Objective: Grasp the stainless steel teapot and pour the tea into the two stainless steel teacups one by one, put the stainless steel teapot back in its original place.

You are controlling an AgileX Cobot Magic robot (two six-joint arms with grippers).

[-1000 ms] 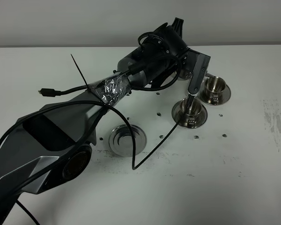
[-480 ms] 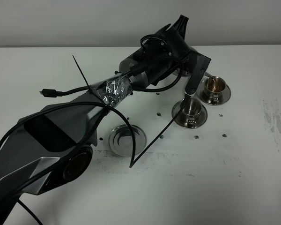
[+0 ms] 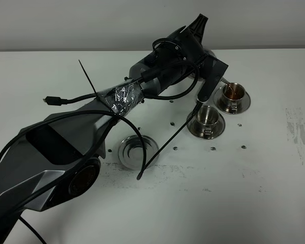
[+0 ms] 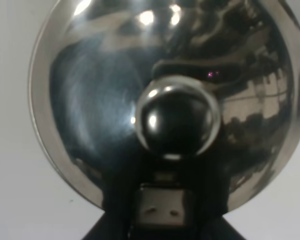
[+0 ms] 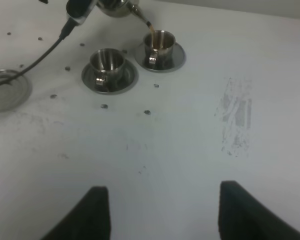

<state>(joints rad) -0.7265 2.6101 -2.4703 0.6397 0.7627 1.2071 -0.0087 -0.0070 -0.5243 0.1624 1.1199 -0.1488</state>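
My left gripper (image 4: 162,210) is shut on the stainless steel teapot (image 4: 90,100), whose domed lid and knob (image 4: 177,120) fill the left wrist view. In the right wrist view the teapot (image 5: 115,6) hangs tilted at the table's far side. A brown stream runs from its spout (image 5: 142,20) into the farther teacup (image 5: 160,42). That teacup (image 3: 234,91) holds brown tea. The nearer teacup (image 3: 206,116) stands on its saucer (image 3: 193,127) just beside it. The steel disc (image 3: 137,151) lies bare to the left. In the high view my arm hides most of the teapot. My right gripper (image 5: 162,215) is open, high over bare table.
A loose black cable (image 3: 168,145) hangs from the left arm (image 3: 122,96) and sweeps over the table between the disc and the nearer cup. Small dark dots (image 3: 212,148) mark the white table around the cups. A scuffed grey patch (image 3: 300,132) lies at the right.
The left wrist has tipped further. Brown tea now shows in the farther cup. The hanging cable swung left.
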